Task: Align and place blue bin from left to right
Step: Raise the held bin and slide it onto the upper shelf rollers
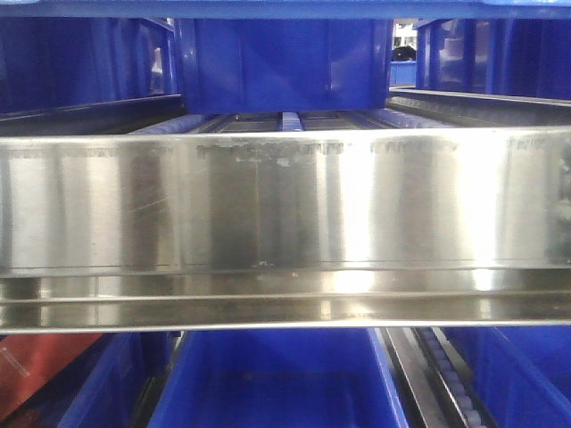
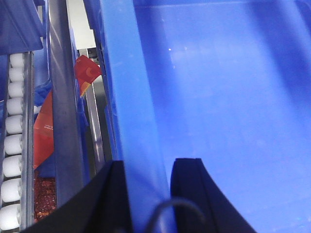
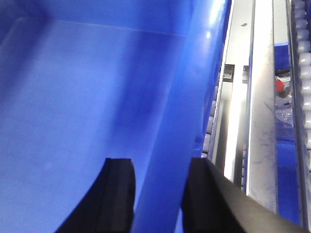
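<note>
Left gripper (image 2: 148,170) and right gripper (image 3: 158,167) pinch opposite rims of the blue bin (image 2: 233,97), its length running away.

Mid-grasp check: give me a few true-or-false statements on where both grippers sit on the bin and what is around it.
1. The left gripper has one finger on each side of the blue bin wall. True.
2. The right gripper hangs clear of the bin. False: its fingers close on the opposite side wall, one inside and one outside.
3. The bin is packed with parts. False: the inside that shows in both wrist views is bare.
4. White rollers run alongside the bin on the left. True.
5. A wooden board crosses the front view. False: it is a shiny steel rail.
</note>
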Robot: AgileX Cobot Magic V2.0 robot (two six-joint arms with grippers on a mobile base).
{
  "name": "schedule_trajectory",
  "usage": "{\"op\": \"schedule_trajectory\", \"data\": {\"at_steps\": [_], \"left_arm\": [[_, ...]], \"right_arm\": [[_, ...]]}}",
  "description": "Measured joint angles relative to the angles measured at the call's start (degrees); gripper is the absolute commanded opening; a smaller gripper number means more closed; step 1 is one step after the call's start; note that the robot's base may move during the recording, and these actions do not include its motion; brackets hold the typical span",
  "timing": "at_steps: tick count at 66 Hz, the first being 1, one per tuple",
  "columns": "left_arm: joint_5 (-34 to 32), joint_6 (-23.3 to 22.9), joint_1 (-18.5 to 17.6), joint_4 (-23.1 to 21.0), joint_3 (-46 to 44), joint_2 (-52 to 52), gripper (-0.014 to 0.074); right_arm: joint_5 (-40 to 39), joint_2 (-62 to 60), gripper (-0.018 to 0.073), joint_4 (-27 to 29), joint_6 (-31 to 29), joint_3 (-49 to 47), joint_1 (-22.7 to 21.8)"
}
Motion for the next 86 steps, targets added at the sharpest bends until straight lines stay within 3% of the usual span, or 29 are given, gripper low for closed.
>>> {"op": "schedule_trajectory", "data": {"at_steps": [53, 86], "left_arm": [[-1.5, 0.0, 0.0, -0.7, 0.0, 0.0, -0.0111], [-5.7, 0.2, 0.0, 1.3, -0.3, 8.9, -0.0111]], "right_arm": [[-0.7, 0.0, -0.0069, -0.1, 0.0, 0.0, 0.0], [-4.9, 7.2, -0.0069, -4.1, -1.2, 0.0, -0.5]]}}
